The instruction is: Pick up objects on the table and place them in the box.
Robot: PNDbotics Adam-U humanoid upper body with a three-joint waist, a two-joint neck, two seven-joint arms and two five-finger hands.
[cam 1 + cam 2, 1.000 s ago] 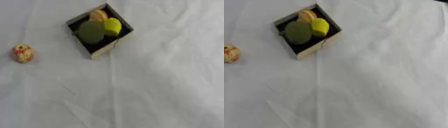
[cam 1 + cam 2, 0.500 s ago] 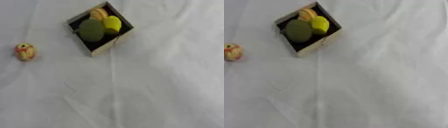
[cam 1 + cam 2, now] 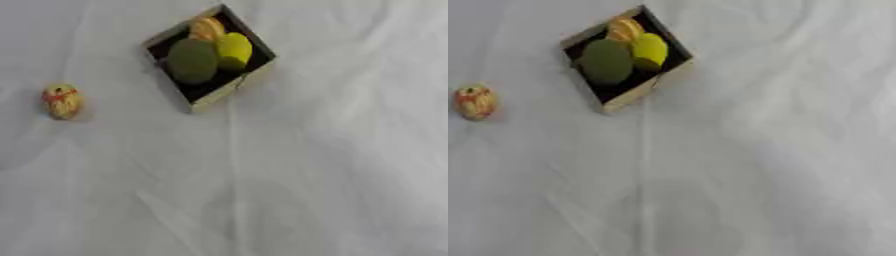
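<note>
A small oval object [image 3: 62, 100] — yellowish with red markings — lies alone on the white cloth [image 3: 289, 180] at the left, well apart from the box [image 3: 208, 58]. The box is square, dark inside with pale walls, and sits turned like a diamond near the top. Inside it rest a dull green rounded piece [image 3: 192, 61], a bright yellow one [image 3: 234, 50] beside it, and an orange one [image 3: 206, 27] behind. The cloth is softly creased. Neither hand shows, so their fingers cannot be told.

You get soft, even, dimmish light; both views are blurred throughout, with faint shadows in the cloth [image 3: 332, 165] folds toward 5 o'clock.
</note>
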